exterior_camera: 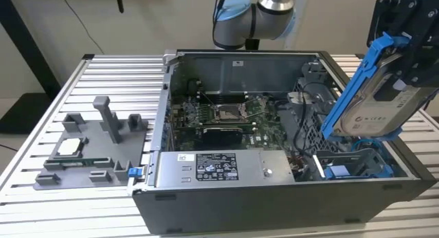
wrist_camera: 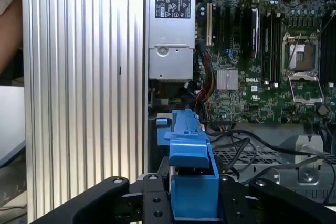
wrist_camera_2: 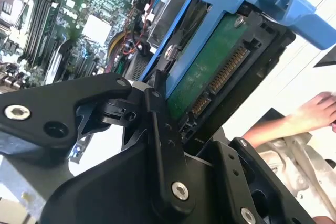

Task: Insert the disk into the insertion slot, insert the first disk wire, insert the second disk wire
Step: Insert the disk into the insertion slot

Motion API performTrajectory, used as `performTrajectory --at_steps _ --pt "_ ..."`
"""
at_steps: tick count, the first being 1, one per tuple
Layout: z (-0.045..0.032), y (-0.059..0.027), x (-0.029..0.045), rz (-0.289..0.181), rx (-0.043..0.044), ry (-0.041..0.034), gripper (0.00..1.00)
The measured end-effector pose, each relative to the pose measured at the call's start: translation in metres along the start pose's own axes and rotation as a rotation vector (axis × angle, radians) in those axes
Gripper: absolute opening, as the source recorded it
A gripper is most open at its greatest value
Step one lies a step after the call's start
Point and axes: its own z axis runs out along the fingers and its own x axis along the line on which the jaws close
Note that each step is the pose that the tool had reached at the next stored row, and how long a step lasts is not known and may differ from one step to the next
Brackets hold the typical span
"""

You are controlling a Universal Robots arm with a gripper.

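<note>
The gripper is clamped on the disk, its black fingers pressed against the two sides of the blue carrier frame, as both wrist views show. The disk hangs tilted, with its connector edge and green circuit board facing the gripper's body. Just below the disk's lower end sits the insertion slot, its blue rails apart from the disk. Farther below the gripper lie the motherboard and the power-supply box.

In the exterior view the gripper's upper part is cut off, and the disk hides part of the slot. Cables near the slot are hard to trace. A person's hand shows beyond the gripper.
</note>
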Motion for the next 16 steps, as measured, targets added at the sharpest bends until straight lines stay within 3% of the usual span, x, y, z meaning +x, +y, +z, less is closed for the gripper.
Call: performTrajectory --at_steps 16 --pt "0.0120 -0.0026 -0.0001 0.000 0.0047 0.0004 0.00"
